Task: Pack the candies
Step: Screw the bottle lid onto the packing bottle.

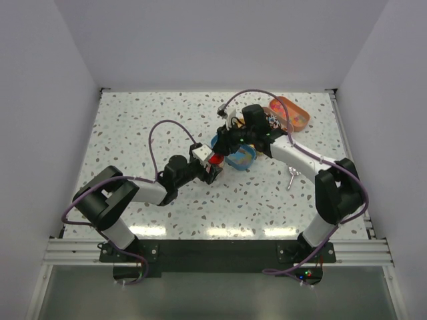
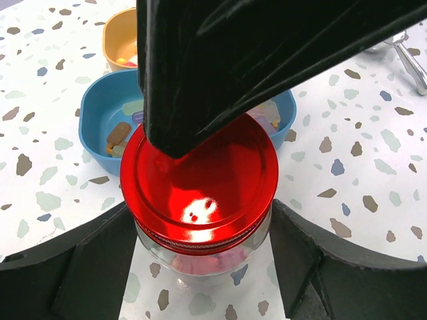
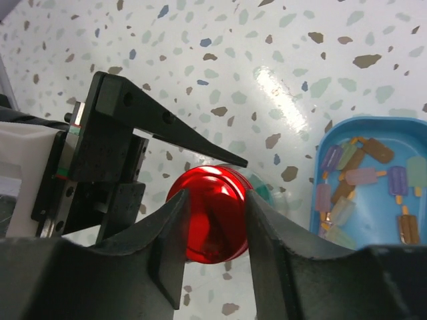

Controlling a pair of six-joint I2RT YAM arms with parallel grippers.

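A small glass jar (image 2: 175,261) with a red lid (image 2: 200,180) stands on the table. My left gripper (image 2: 200,267) is shut on the jar's glass body from both sides. My right gripper (image 3: 215,223) comes down from above and is partly open at the red lid (image 3: 217,213). Pinkish candies (image 2: 223,262) show through the glass. More candies (image 3: 363,177), small pastel ice-lolly shapes, lie in a blue oval tin (image 3: 319,175) just beyond the jar. In the top view the jar (image 1: 215,160) sits between both grippers at mid-table.
An orange oval tin (image 1: 290,112) with sweets lies at the back right, behind the blue tin (image 1: 248,159). A silver metal scoop (image 1: 291,177) lies on the table to the right of the jar. White walls enclose the table on three sides.
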